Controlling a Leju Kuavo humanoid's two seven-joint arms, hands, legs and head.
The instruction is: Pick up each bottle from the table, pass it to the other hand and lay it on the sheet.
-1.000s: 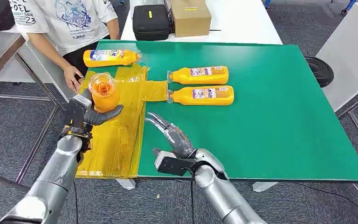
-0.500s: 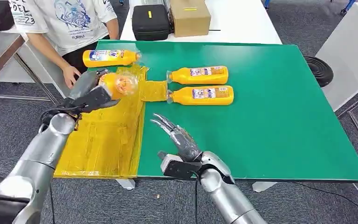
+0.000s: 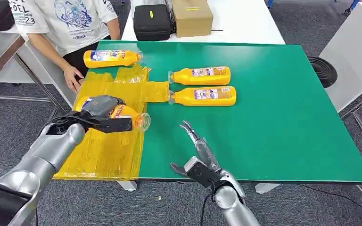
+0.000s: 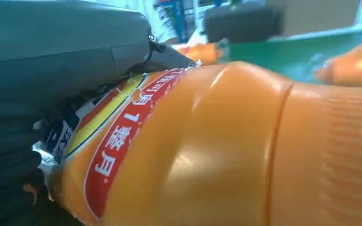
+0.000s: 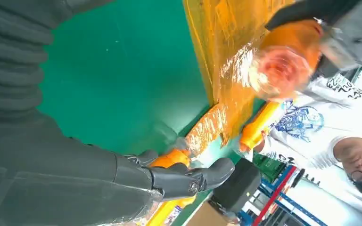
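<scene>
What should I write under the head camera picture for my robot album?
The robot's left hand holds an orange bottle sideways over the yellow sheet, while its open right hand waits nearby.

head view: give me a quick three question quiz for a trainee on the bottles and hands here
1. True or false: the left hand holds an orange bottle on its side over the yellow sheet.
2. How many bottles lie on the bare green table beside the sheet? A) one B) two C) four
3. Fill in: the right hand holds ____.

Key: 1 true; 2 B, the nearer bottle and the farther bottle; 3 nothing, its fingers are apart.
</scene>
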